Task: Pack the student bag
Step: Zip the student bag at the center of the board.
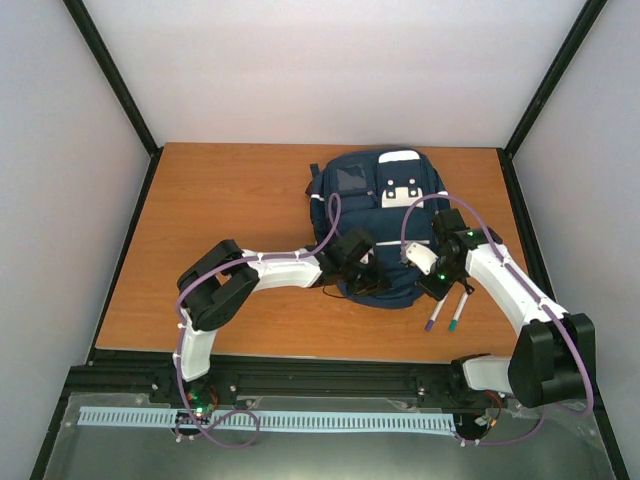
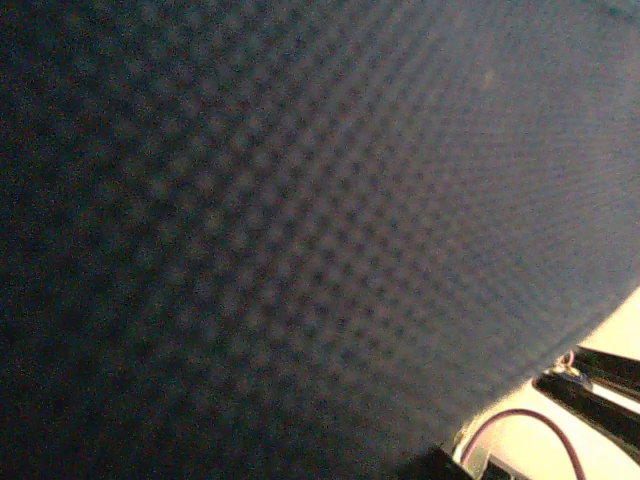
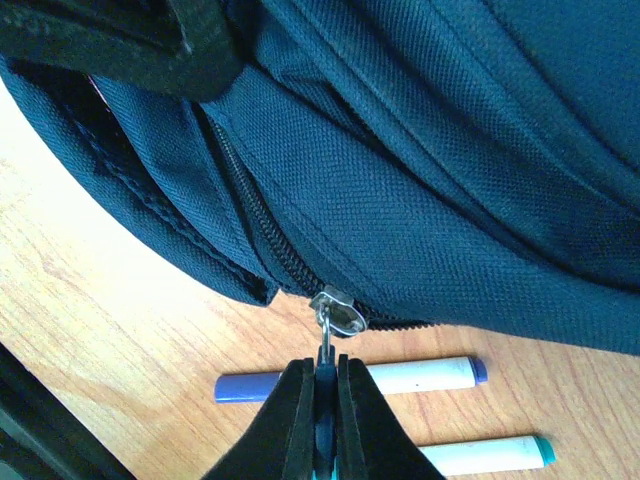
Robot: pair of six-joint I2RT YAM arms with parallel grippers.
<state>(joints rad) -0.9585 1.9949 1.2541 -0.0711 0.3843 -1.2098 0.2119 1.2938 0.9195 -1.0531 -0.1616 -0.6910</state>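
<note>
Right gripper (image 3: pixel 322 375) is clamped on the zipper pull (image 3: pixel 325 345), its black fingers squeezed together with only the thin tab between them. Makes sense to me: nothing goes in until a compartment is open, and the tab is the only handle for dragging the slider. The slider (image 3: pixel 338 308) is a small silvery metal piece sitting low on the zipper track (image 3: pixel 250 215), close to the bag's edge. I can't say how much of the zip is open from here.

The student bag (image 1: pixel 365 200) lies flat on the wooden table (image 1: pixel 230 200), toward the far middle, with its white patches at the end away from the arms. The fabric is coarse woven navy nylon with stitched seams. It looks soft and floppy, so I'd bet it bunches up if only the zip gets tugged.

That's probably why the left gripper (image 1: pixel 360 268) is down on the bag's near-left part. It's pressed so close that its wrist camera shows little but blurry weave. It looks like it's anchoring the cloth, but I can't tell whether its jaws are wide or pinching a fold.

Two pens lie on the table just beside the bag's near edge: a blue-capped marker (image 3: pixel 420 375) and a teal-capped marker (image 3: pixel 480 455). Both have smooth, round white barrels and lie roughly parallel, near each other but not touching. Presumably that's the cargo.
</note>
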